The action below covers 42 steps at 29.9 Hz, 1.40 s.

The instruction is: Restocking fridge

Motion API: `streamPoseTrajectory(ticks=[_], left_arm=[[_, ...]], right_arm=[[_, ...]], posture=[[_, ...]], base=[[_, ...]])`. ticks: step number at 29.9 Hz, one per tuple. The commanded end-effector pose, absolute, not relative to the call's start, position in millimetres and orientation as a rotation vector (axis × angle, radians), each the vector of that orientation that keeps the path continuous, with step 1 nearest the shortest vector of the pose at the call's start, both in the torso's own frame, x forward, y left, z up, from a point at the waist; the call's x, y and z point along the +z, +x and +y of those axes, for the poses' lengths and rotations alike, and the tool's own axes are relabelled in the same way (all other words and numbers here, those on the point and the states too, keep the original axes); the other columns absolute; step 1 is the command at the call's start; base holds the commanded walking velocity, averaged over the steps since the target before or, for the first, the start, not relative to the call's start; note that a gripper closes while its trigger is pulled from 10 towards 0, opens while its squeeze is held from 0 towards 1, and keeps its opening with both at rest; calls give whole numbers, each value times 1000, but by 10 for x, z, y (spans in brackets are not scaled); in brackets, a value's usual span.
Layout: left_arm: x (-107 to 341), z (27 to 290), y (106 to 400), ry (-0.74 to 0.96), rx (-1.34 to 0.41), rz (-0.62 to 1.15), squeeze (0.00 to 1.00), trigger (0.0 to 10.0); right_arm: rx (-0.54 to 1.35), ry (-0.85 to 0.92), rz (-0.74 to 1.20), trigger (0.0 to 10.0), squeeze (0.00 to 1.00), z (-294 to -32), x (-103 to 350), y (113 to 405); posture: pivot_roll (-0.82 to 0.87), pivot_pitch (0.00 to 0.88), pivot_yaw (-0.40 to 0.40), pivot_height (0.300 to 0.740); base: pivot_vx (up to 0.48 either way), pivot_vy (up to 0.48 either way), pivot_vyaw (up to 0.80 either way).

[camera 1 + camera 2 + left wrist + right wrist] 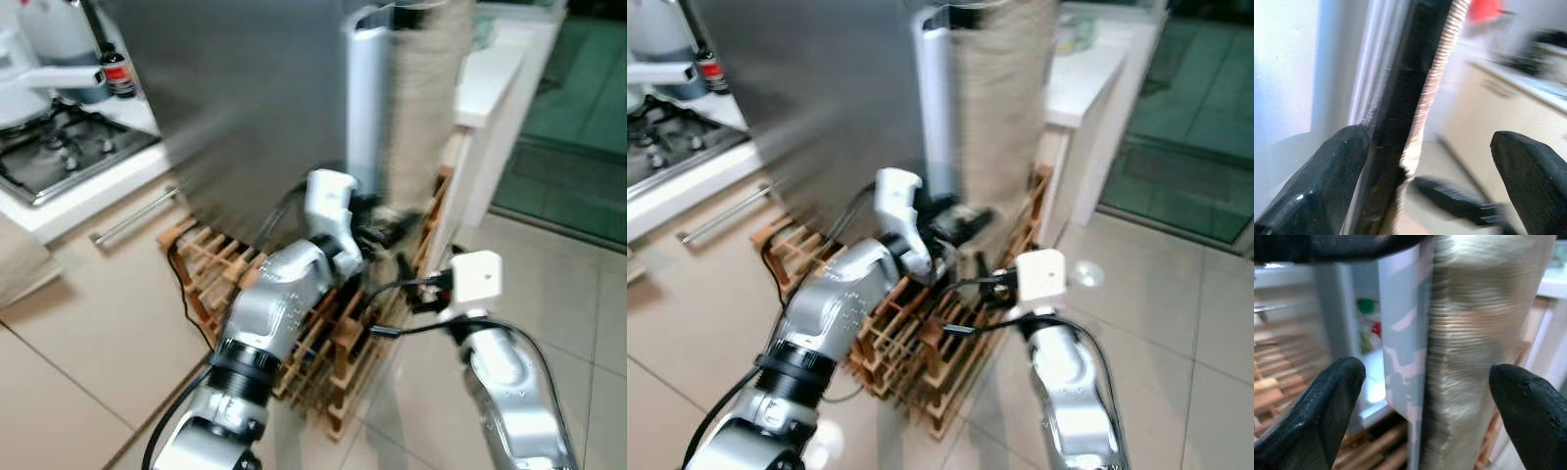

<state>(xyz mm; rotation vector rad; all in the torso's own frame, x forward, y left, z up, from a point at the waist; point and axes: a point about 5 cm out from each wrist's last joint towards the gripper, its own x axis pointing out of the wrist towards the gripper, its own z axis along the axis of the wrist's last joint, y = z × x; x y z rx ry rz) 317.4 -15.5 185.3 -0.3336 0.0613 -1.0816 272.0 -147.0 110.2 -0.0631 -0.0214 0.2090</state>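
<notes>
The fridge's door (235, 98) stands slightly ajar, showing its white edge (364, 108). A beige woven cover (426, 98) runs down the door's front beside that edge. My left gripper (387, 230) is open at the cover's lower part, and the cover and dark door edge (1425, 98) lie between its fingers (1317, 186). My right gripper (416, 284) is open just below and to the right, facing the same cover (1484, 333). Through the gap beside the white edge, blurred green and red items (1369, 318) sit inside the fridge. All views are blurred.
A wooden lattice rack (323, 343) lies on the tiled floor under both arms. A stove (59, 147) and a dark bottle (118, 69) are on the counter at left. A white counter (490, 69) and a glass door (588, 98) stand at right.
</notes>
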Motion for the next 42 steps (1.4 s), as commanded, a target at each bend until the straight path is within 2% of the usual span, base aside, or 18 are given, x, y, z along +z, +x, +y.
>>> streamPoseTrajectory(ticks=[1, 4, 7, 9, 10, 11, 14, 15, 16, 17, 18, 23, 27, 28, 30, 35, 39, 42], left_arm=[[2175, -720, 2908, -473, -1285, 11, 0, 10000], [2184, -596, 2946, -503, -1283, 2, 0, 10000], [2065, -292, 3088, -481, -1165, 4, 0, 10000], [1983, -44, 3148, -458, -1080, 2, 0, 10000], [1915, 195, 3168, -422, -994, -6, 0, 10000], [1915, 195, 3168, -422, -994, -6, 0, 10000], [1823, 527, 3132, -378, -888, -2, 0, 10000], [1765, 685, 3117, -360, -824, 10, 0, 10000], [1645, 958, 3086, -288, -697, 28, 0, 10000], [1645, 958, 3086, -288, -697, 28, 0, 10000], [1556, 1160, 3064, -277, -586, 48, 0, 10000], [1360, 1560, 2925, -261, -377, 99, 0, 10000], [1308, 1713, 2878, -278, -280, 121, 0, 10000], [1323, 1808, 2869, -261, -204, 103, 0, 10000], [1327, 1829, 2868, -257, -184, 99, 0, 10000], [1265, 2234, 2862, -179, 100, 103, 0, 10000], [1260, 2342, 2842, -151, 159, 103, 0, 10000], [1268, 2361, 2823, -133, 170, 101, 0, 10000]], right_arm=[[195, -75, 1, 10000, 0, -1537, 1077, 2699], [187, -83, 2, 10000, 0, -1564, 1088, 2670], [187, -83, 10, 10000, 0, -1567, 1072, 2632], [188, -84, 13, 10000, 0, -1558, 1065, 2617], [190, -87, 17, 10000, 0, -1559, 1056, 2614], [190, -87, 17, 10000, 0, -1559, 1056, 2614], [193, -89, 25, 10000, 0, -1562, 1044, 2616], [205, -85, 28, 10000, 0, -1549, 1045, 2614], [261, -72, 37, 10000, 0, -1488, 1045, 2601], [261, -72, 37, 10000, 0, -1488, 1045, 2601], [324, -69, 55, 10000, 0, -1414, 1036, 2588], [461, -44, 108, 10000, 0, -1279, 1048, 2601], [501, -31, 112, 10000, 0, -1253, 1096, 2658], [458, -59, 86, 10000, 0, -1326, 1141, 2790], [446, -65, 81, 10000, 0, -1347, 1152, 2822], [318, -134, 50, 10000, 0, -1626, 1231, 3126], [266, -149, 41, 10000, 0, -1753, 1272, 3206], [141, -209, 49, 10000, 0, -2081, 1258, 3251]], posture=[[-275, 0, 113, 740], [-274, 0, 116, 740], [-261, 0, 111, 740], [-254, 0, 107, 740], [-239, 0, 101, 740], [-239, 0, 101, 740], [-224, 0, 97, 740], [-207, 0, 93, 740], [-196, 0, 89, 740], [-196, 0, 89, 740], [-180, 0, 85, 740], [-162, 0, 78, 740], [-145, 0, 70, 740], [-143, 0, 68, 740], [-143, 0, 68, 740], [-130, 0, 70, 740], [-122, 0, 70, 740], [-128, 0, 78, 740]], base=[[0, 0, 0], [0, 0, 0], [0, 0, 0], [0, 0, 0], [0, 0, 0], [0, 0, 0], [0, 0, 0], [0, 0, 0], [0, 0, 0], [0, 0, 0], [0, 0, 0], [0, 0, 0], [0, 0, 0], [0, 0, 0], [0, 0, 0], [0, 0, 0], [0, 0, 0], [0, 0, 0]])
